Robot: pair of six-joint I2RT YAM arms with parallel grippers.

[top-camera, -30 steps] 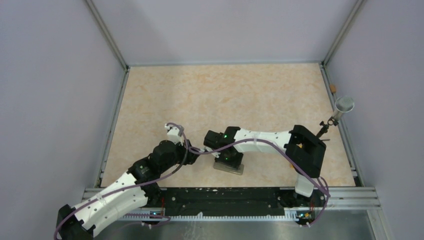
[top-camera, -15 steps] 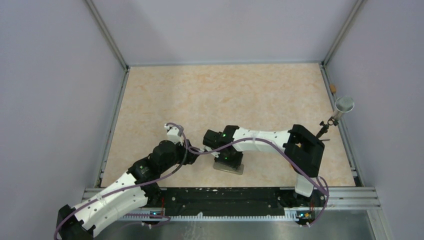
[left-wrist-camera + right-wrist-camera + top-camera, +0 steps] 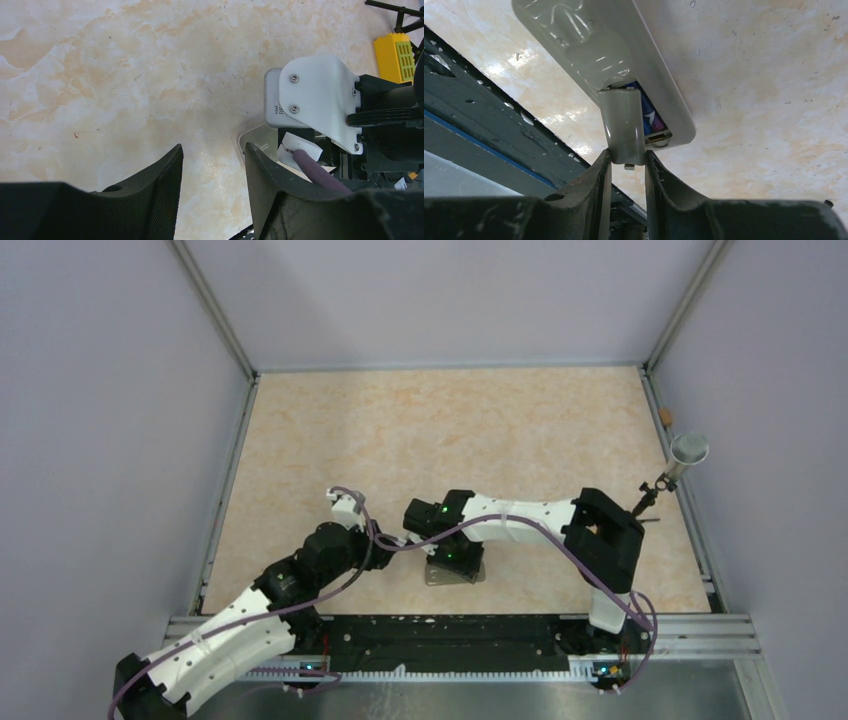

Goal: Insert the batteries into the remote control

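Looking down from above, the remote control (image 3: 472,576) lies on the marbled counter (image 3: 450,430) near its front edge, mostly hidden under the right claw (image 3: 450,560), whose arm reaches across to it from the right. The left arm (image 3: 220,640) comes up from the lower left and ends just left of the remote; from up here I cannot tell how its claw stands. From the left wrist, the left claw (image 3: 212,147) is about half open with only bare counter between its black fingers (image 3: 165,185). One pale corner of the remote pokes out just beyond the fingertips, under the white camera mount (image 3: 315,95) of the other arm. A yellow block (image 3: 395,57) sits well beyond the remote, in the far corner of this view. From the right wrist, the remote lies grey back up, and the right claw is pinched narrow on a small grey battery cover (image 3: 624,125), held tilted over the end of the recess. The blue batteries (image 3: 646,117) show in that recess right beside the cover. A dark rail (image 3: 474,125) runs along the counter's edge close to the remote.
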